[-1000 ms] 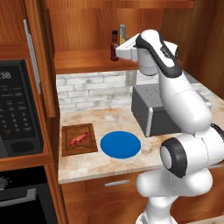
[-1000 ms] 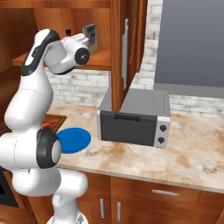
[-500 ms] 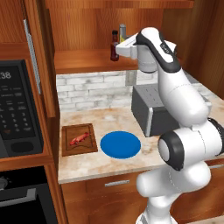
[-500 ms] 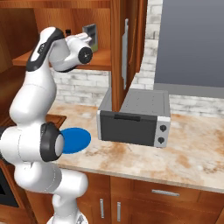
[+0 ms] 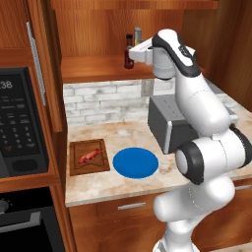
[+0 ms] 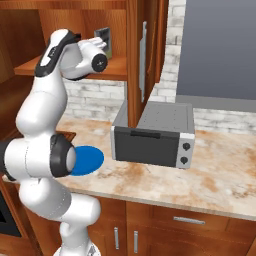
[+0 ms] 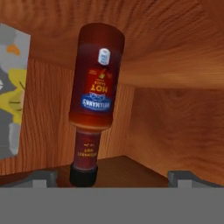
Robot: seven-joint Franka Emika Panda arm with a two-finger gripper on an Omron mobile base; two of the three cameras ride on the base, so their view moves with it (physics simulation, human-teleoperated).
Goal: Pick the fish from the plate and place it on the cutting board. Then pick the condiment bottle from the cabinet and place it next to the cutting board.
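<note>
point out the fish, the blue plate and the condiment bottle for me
fish (image 5: 88,156), left base view, on its red-orange body, lying on the cutting board.
blue plate (image 5: 136,162), left base view, middle of its bare surface.
condiment bottle (image 7: 96,87), hand view, on its label; it appears upside down there.

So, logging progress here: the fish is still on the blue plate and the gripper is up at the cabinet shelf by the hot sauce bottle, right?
Not quite. The left base view shows the fish lying on the cutting board; the blue plate has nothing on it. The rest holds: the gripper is at the cabinet shelf facing the hot sauce bottle.
</note>
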